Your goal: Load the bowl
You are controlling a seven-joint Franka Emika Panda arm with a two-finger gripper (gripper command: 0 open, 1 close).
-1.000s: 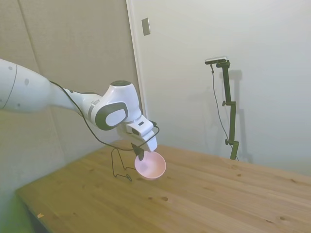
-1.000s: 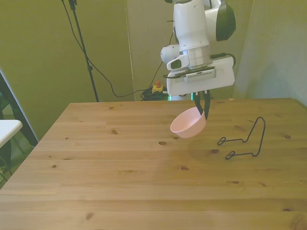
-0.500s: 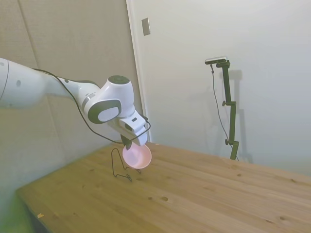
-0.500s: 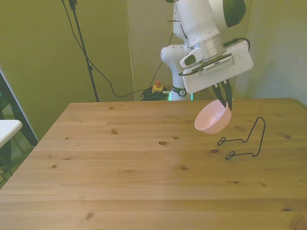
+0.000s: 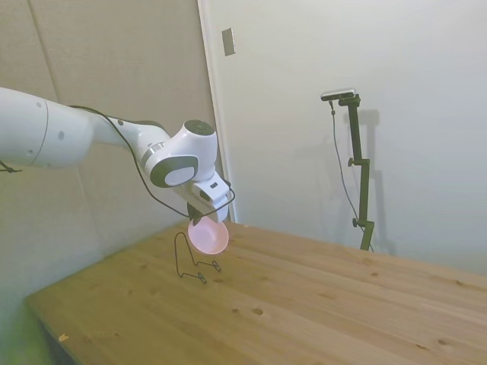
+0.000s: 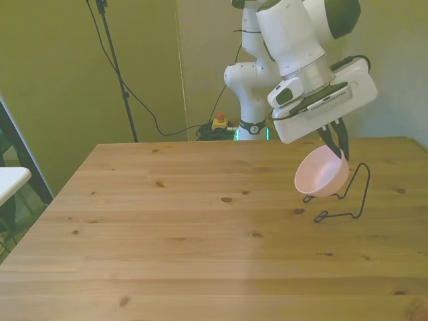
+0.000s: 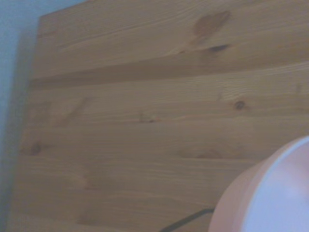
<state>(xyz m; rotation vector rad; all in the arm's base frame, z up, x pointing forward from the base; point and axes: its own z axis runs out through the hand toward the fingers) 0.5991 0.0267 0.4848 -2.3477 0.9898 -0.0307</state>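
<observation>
The jaws (image 6: 340, 144) were pinched on the rim of the bowl (image 6: 322, 176), which hung tilted just below them, clear of the counter (image 6: 200, 227). The black wire rack (image 6: 344, 197) stood on the counter just below and beyond the bowl, on the front view's right. Its upright loop rose close beside the bowl's wall; whether they touched could not be told. The load likely turned on lowering the bowl against that loop.

The bowl (image 7: 270, 193) is blurred and cut off in the wrist view.
</observation>
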